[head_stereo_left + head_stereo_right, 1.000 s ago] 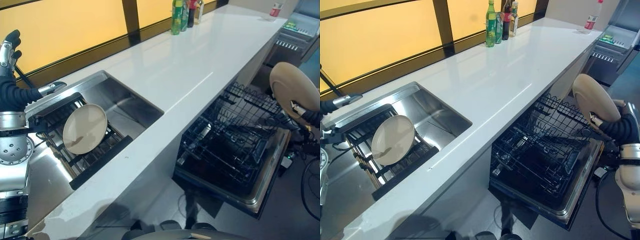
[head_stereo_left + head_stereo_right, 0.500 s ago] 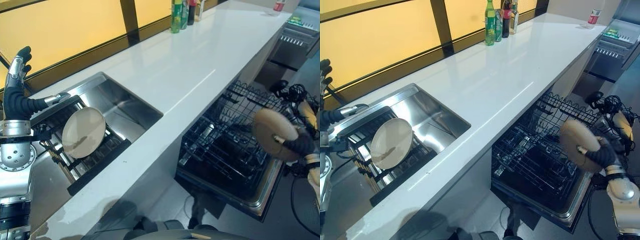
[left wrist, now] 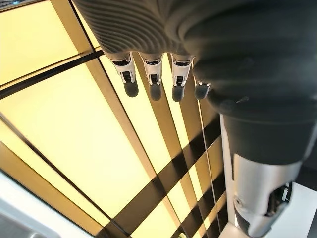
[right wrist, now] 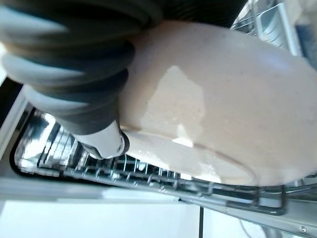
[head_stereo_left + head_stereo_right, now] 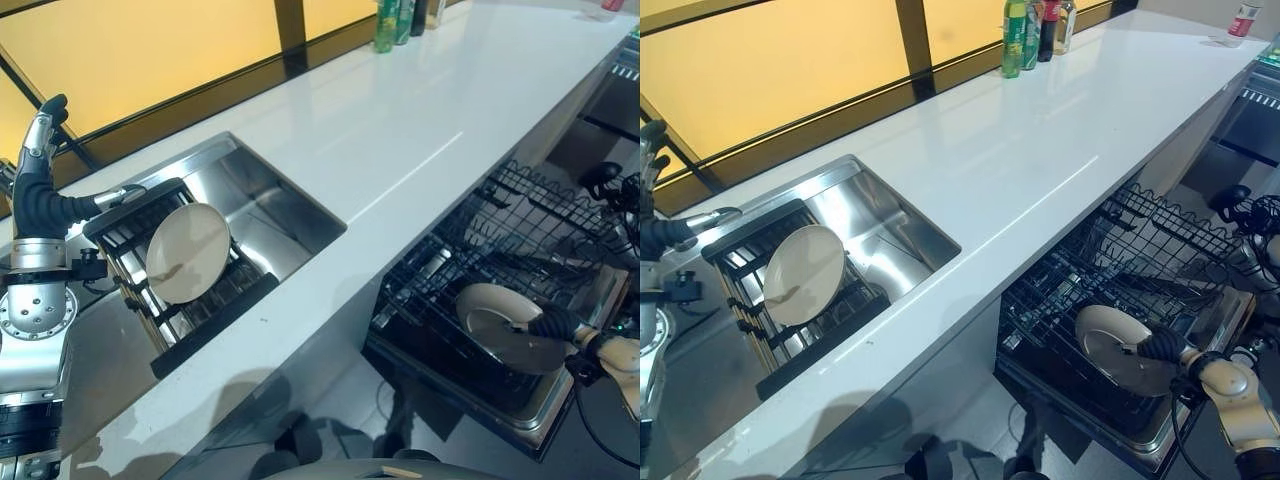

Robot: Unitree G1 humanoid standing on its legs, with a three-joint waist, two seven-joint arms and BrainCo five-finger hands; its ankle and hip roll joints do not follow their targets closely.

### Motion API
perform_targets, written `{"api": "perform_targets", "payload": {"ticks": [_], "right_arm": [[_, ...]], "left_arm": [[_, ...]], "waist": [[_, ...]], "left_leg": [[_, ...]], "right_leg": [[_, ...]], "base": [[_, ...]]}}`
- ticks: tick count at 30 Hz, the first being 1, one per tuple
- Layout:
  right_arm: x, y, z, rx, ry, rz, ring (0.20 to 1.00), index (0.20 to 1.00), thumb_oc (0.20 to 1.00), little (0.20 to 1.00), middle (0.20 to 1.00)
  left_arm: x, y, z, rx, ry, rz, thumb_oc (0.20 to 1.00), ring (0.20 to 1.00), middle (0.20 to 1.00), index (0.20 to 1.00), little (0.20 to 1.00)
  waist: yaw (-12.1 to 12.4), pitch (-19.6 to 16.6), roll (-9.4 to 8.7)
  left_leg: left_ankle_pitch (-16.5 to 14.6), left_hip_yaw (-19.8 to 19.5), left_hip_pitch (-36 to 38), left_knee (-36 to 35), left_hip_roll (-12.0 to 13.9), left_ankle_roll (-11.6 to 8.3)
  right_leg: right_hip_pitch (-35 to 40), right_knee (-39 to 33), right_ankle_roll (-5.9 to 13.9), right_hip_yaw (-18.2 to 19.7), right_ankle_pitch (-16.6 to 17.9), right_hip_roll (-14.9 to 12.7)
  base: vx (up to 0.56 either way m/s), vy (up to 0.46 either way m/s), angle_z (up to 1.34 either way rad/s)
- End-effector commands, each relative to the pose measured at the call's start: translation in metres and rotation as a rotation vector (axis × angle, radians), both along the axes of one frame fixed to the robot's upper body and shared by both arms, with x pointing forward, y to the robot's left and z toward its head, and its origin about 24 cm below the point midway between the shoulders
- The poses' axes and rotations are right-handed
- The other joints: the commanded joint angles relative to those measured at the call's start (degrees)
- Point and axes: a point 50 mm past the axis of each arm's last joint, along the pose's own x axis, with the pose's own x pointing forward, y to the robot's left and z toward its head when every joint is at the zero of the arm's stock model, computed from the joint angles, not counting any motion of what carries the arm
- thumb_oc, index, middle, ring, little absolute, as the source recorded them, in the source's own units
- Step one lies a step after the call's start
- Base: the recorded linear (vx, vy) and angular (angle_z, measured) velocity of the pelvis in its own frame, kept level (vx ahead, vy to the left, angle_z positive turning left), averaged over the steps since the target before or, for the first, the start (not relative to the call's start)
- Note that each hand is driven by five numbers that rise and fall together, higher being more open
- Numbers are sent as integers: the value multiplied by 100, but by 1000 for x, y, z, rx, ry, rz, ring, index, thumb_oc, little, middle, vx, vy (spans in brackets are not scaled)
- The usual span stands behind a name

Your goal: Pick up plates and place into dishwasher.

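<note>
Setting: kitchen with a long white counter [image 5: 1040, 150], amber window panels [image 5: 140, 50] behind it, bottles [image 5: 1035, 30] standing at the far end.
Sink: steel sink [image 5: 875, 235] sunk into the counter, just below and beside the raised left hand.
Drying rack: black rack [image 5: 215, 310] sitting in the sink, close under the left hand.
Plate in rack: cream plate [image 5: 187, 252] leaning on edge in the rack, apart from both hands.
Dishwasher: open, with black wire basket [image 5: 1150, 260] pulled out under the counter edge, directly beneath and around the right hand.
Held plate: second cream plate [image 5: 1110, 345] lying nearly flat, low over the near part of the wire basket, its near rim at the right hand; whether touching the wires cannot be told.
Right hand: right hand [image 5: 1162, 346] at the plate's near rim, thumb pressed on the plate's face in the wrist view, clamped on the plate.
Left hand: left hand [image 5: 38, 150] lifted above the sink's far corner, fingers [image 3: 152, 74] straight and relaxed toward the window panels, holding nothing.
</note>
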Motion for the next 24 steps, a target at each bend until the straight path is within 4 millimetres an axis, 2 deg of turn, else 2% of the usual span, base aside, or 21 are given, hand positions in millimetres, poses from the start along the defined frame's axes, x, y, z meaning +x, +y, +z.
{"api": "perform_targets", "payload": {"ticks": [1, 7, 10, 12, 17, 21, 24], "right_arm": [[20, 6, 20, -44, -81, 76, 200, 200, 200, 200, 200], [20, 13, 6, -57, -23, 120, 200, 200, 200, 200, 200], [16, 20, -15, -86, 129, 181, 200, 200, 200, 200, 200], [9, 25, -36, -114, 245, 212, 200, 200, 200, 200, 200], [-5, 38, -78, -58, 366, 167, 200, 200, 200, 200, 200], [-16, 46, -96, -24, 394, 139, 200, 200, 200, 200, 200], [-22, 50, -103, -10, 383, 111, 200, 200, 200, 200, 200]], "left_arm": [[10, -1, 27, 35, -88, -16, 1000, 1000, 1000, 1000, 1000], [12, -5, 29, 50, -79, -30, 1000, 1000, 1000, 1000, 1000], [18, -10, 33, 54, -92, -40, 1000, 1000, 1000, 1000, 1000], [21, -14, 38, 52, -110, -57, 1000, 1000, 1000, 1000, 1000], [28, -23, 43, 58, -101, -94, 1000, 1000, 1000, 1000, 1000], [29, -25, 45, 60, -94, -114, 1000, 1000, 1000, 1000, 1000], [29, -25, 45, 62, -91, -118, 1000, 1000, 1000, 1000, 1000]], "waist": [[48, -108, -125], [122, -67, -128], [169, -5, -111], [218, 70, -93], [335, 72, -44], [368, 37, -7], [367, 26, 0]], "left_leg": [[56, -194, -471, 243, 351, -337], [40, -238, -457, 212, 319, -306], [39, -288, -528, 237, 298, -305], [50, -330, -560, 216, 277, -300], [29, -356, -454, 171, 256, -252], [22, -356, -424, 170, 263, -253], [3, -363, -396, 168, 248, -238]], "right_leg": [[-388, 508, 379, 44, -199, -387], [-362, 487, 404, 8, -202, -404], [-414, 511, 414, 6, -202, -427], [-438, 501, 416, 10, -189, -449], [-292, 471, 407, -94, -220, -479], [-238, 487, 415, -150, -241, -494], [-210, 489, 419, -162, -244, -497]], "base": [[5, -30, 14], [31, -29, 6], [-44, -4, 2], [-85, 1, 9], [25, -2, 15], [28, 10, 10], [-3, 20, 10]]}}
